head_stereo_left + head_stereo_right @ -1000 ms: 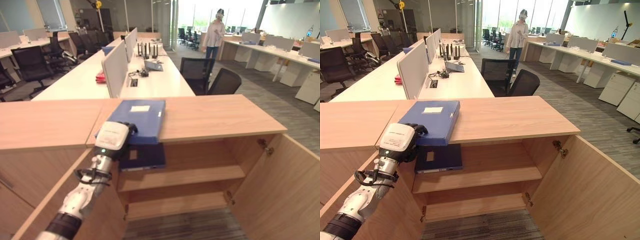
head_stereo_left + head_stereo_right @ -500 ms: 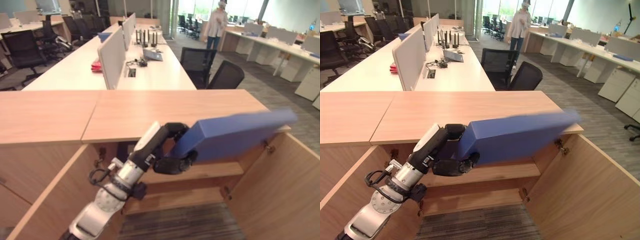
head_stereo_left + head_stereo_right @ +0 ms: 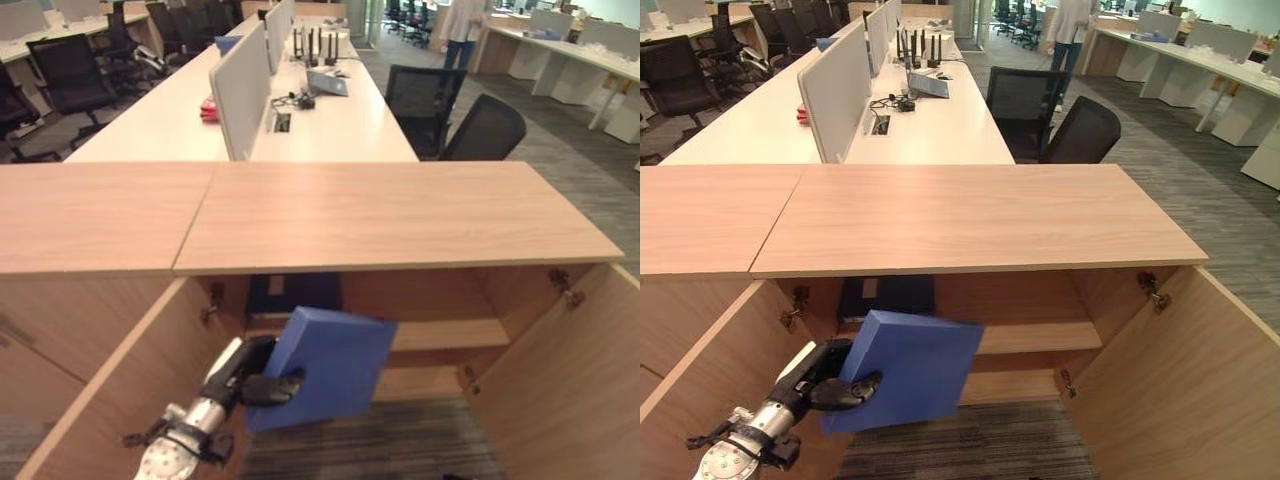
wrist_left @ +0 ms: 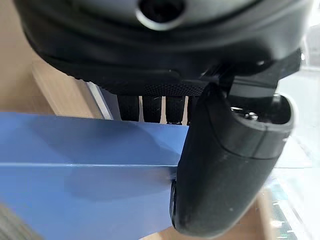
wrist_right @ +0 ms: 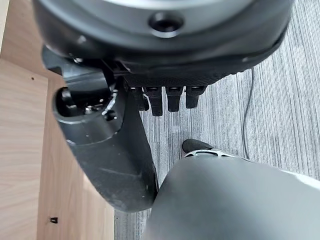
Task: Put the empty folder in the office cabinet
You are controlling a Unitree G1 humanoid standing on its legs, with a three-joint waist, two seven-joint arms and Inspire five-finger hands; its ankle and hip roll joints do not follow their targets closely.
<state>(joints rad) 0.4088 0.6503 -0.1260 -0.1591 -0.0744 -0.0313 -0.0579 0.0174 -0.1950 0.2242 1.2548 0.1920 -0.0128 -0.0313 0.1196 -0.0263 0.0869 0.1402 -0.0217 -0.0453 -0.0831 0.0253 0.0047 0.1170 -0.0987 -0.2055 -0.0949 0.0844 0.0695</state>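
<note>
My left hand (image 3: 252, 372) is shut on a blue folder (image 3: 327, 366), pinching one edge between thumb (image 4: 227, 165) and fingers. The folder (image 3: 908, 368) hangs tilted in front of the open cabinet, low and to the left, at about the height of the shelf (image 3: 452, 334). A dark folder (image 3: 293, 294) lies on the left part of that shelf, partly behind the blue one. My right hand (image 5: 117, 150) points down at the carpet beside a wooden panel, fingers straight and holding nothing.
The cabinet's wooden top (image 3: 390, 215) is bare. Both doors stand open: the left door (image 3: 105, 400) beside my arm, the right door (image 3: 575, 400) swung out. Behind are white desks, black office chairs (image 3: 485, 125) and a person (image 3: 465, 18) far back.
The blue folder lay on the cabinet top under my left hand; the hand lifted it, swung it out and brought it down before the cabinet opening. The camera has tilted down.
</note>
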